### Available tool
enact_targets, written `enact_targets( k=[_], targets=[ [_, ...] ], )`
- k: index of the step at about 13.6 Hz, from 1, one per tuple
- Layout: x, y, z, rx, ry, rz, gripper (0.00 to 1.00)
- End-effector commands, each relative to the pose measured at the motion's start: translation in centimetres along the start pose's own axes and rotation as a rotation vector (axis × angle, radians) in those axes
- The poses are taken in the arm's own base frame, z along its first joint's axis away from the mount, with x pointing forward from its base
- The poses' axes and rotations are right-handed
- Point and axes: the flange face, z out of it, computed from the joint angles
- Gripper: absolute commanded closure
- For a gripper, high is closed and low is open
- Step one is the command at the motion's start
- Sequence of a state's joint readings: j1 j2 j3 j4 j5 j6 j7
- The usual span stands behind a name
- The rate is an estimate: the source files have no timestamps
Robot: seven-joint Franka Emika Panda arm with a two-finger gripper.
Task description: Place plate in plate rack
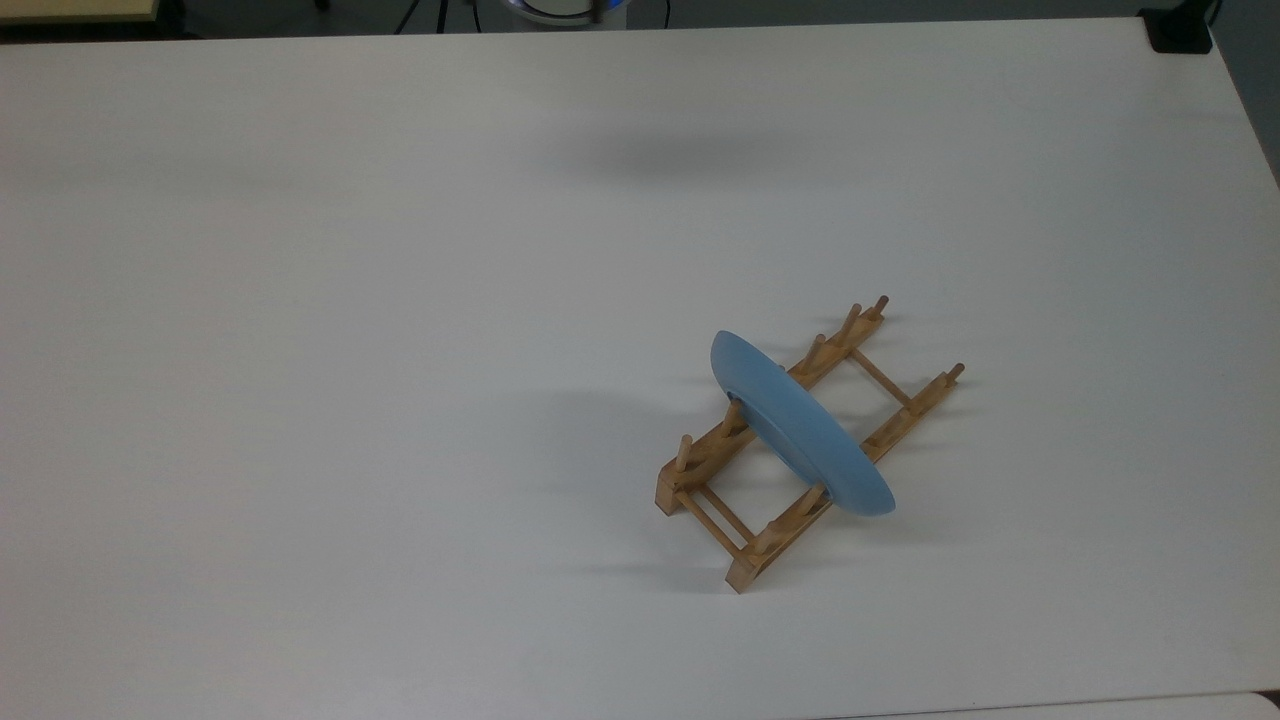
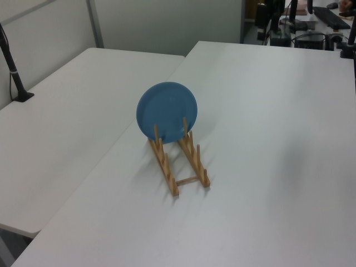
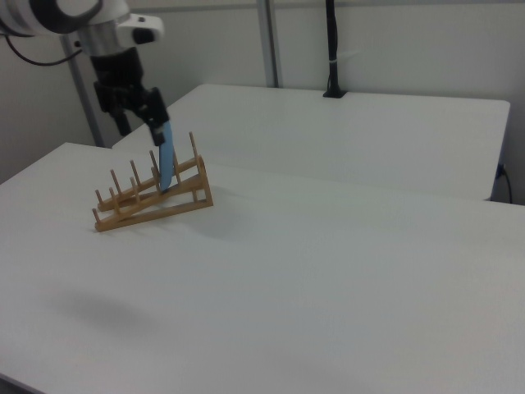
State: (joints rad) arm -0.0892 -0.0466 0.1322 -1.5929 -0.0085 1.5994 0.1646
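Top view: the plate (image 1: 800, 425) stands on edge mid plate rack (image 1: 700, 470), nearer the bench's lower-right corner. Left view: it leans on the pegs (a bump could roll it out). Right view: the gripper (image 3: 139, 117) hangs well away from it, jaws spread, empty.

The arm (image 3: 57, 15) is white and round, with a gray ring near its end. A thin black cable curls off its side. The tool (image 3: 131, 103) is black and boxy.
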Motion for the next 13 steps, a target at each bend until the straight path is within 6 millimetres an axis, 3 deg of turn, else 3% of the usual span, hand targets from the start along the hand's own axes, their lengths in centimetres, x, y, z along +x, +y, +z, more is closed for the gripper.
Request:
enact_targets(
  k=[1,3,5,13],
  targets=[
    [-0.6,5.1,-0.6,0.030,0.001,-0.109,0.00],
    [-0.6,7.0,-1.9,0.033,0.027,-0.067,0.00],
    [-0.5,8.1,-2.0,0.032,0.036,-0.043,0.00],
    [0.1,7.1,-1.1,0.033,0.053,-0.023,0.00]
  ],
)
